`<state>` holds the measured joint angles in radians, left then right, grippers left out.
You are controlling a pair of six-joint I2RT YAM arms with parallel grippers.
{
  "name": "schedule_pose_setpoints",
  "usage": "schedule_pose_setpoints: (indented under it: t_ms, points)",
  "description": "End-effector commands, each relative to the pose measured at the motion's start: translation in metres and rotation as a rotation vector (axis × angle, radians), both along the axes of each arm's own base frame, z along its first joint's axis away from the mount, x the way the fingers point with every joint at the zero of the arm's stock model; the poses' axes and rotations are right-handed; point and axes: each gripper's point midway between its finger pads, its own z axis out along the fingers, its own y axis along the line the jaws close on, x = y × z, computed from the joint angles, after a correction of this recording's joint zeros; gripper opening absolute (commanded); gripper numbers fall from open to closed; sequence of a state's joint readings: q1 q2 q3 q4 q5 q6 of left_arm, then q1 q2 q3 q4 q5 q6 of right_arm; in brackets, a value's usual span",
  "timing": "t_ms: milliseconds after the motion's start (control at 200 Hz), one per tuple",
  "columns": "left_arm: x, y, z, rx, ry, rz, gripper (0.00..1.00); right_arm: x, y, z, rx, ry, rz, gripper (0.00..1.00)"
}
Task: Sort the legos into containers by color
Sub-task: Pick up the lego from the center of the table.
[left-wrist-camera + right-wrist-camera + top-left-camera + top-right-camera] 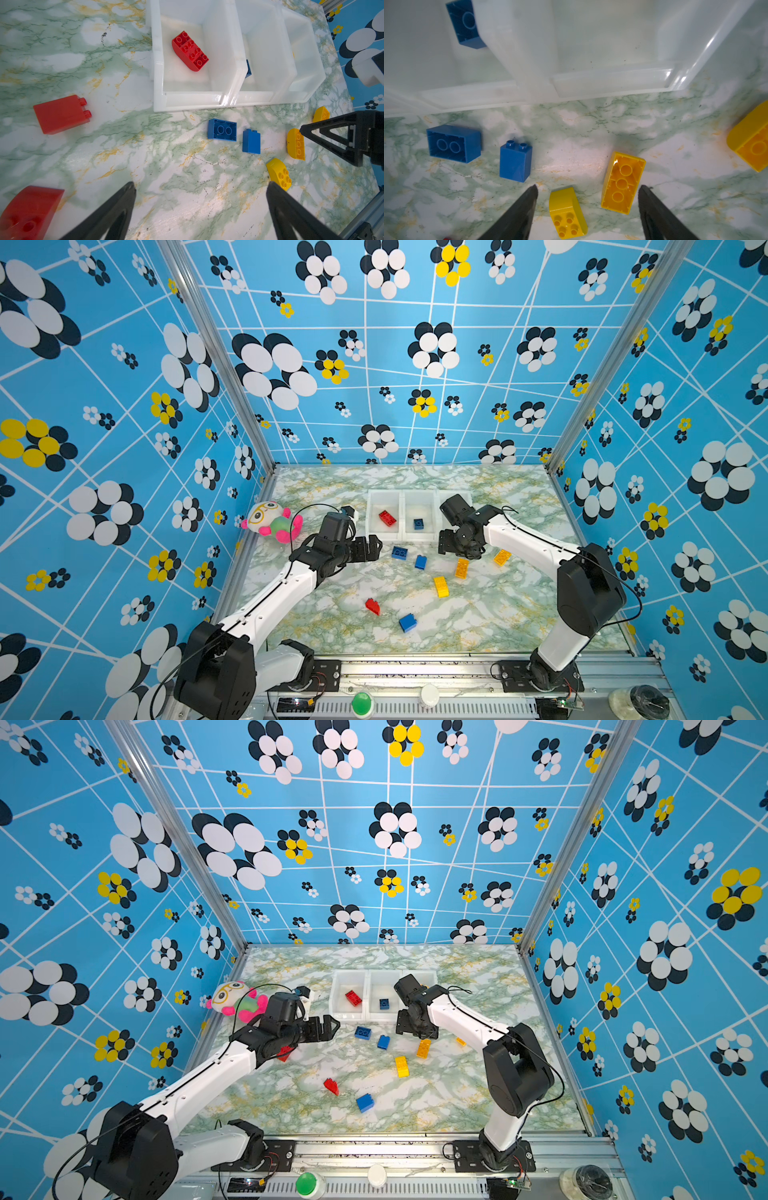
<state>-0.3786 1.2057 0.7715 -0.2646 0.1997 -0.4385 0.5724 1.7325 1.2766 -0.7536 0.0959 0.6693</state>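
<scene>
Both claws hang open and empty, the right claw [588, 188] low over two yellow bricks [623, 182] as if choosing one, the left claw [201, 187] beside the bins [384, 536], where one red brick [387, 517] already lies.

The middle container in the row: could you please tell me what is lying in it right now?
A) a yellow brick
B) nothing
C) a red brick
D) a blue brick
D: in a top view a single blue brick lies in the middle container, while the red brick sits in the neighbouring one.
</scene>
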Motion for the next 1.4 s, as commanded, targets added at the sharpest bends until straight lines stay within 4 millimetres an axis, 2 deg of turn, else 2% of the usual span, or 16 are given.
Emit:
schedule_pose_setpoints:
  t_ms: [0, 320, 590, 735, 820, 1019, 1124, 1249, 1394]
  points:
    - [-0.002, 0.001, -0.002, -0.015, 0.015, 0.003, 0.99, 0.001, -0.014, -0.018, -0.035, 0.025, -0.046, 0.77]
    - [-0.003, 0.002, -0.004, -0.011, 0.018, 0.004, 0.99, -0.018, -0.032, -0.045, -0.077, 0.097, -0.078, 0.77]
    - [-0.002, 0.001, -0.003, -0.015, 0.016, 0.006, 0.99, -0.024, -0.035, -0.064, -0.082, 0.124, -0.096, 0.71]
    - [-0.003, 0.002, -0.002, -0.012, 0.016, 0.008, 0.99, -0.023, -0.037, -0.069, -0.093, 0.128, -0.104, 0.63]
    - [-0.004, 0.003, -0.002, -0.01, 0.015, 0.009, 0.99, -0.023, -0.038, -0.07, -0.097, 0.13, -0.109, 0.52]
    - [-0.004, 0.004, -0.002, -0.009, 0.014, 0.011, 0.99, -0.023, -0.038, -0.065, -0.093, 0.121, -0.114, 0.35]
    - [-0.004, 0.003, -0.002, -0.01, 0.013, 0.011, 0.99, -0.023, -0.039, -0.06, -0.091, 0.112, -0.114, 0.31]
    - [-0.004, 0.003, -0.001, -0.013, 0.013, 0.009, 0.99, -0.019, -0.039, -0.042, -0.085, 0.076, -0.111, 0.3]
    - [-0.004, 0.002, -0.002, -0.012, 0.014, 0.007, 0.99, -0.007, -0.041, -0.009, -0.097, 0.0, -0.085, 0.3]
